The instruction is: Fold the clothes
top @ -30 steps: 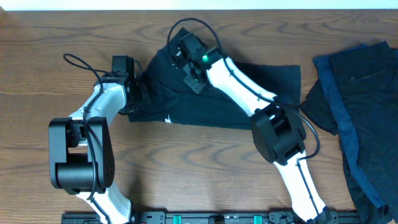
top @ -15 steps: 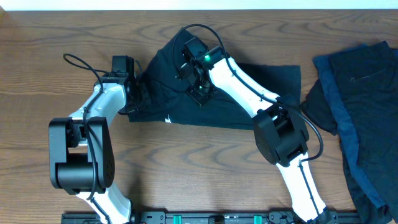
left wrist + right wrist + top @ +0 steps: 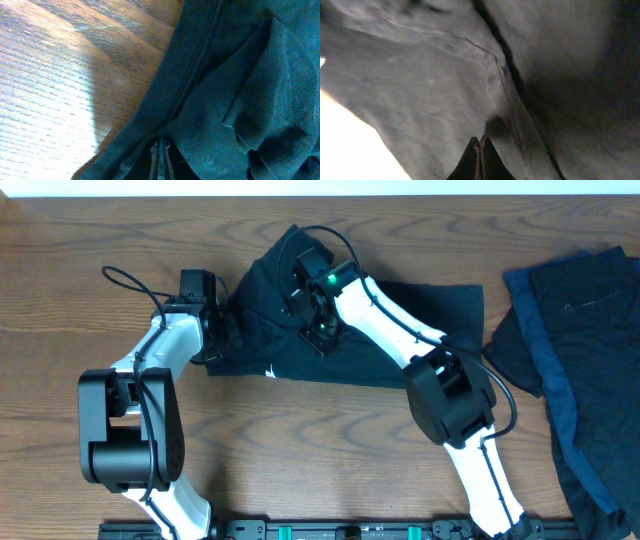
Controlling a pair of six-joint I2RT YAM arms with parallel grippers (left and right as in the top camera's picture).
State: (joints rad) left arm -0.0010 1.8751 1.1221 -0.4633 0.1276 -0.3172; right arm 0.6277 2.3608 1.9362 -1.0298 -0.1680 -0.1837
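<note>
dark t-shirt (image 3: 455, 305) rumpled at centre; clothes (image 3: 590, 330) heaped right.

Brown wood-grain tabletop (image 3: 60, 280) bearing a rumpled dark navy cloth T-shirt (image 3: 450, 305) near the middle of its far edge, and a heap of dark and blue garments (image 3: 600, 330) at the right edge.

The right gripper (image 3: 480, 146), closed, now sits a little nearer to the robot's side over the dark T-shirt (image 3: 330, 362) than one second ago, and its wrist is turned. The top corner (image 3: 288, 232) of the cloth, covered before, now shows behind the wrist.
</note>
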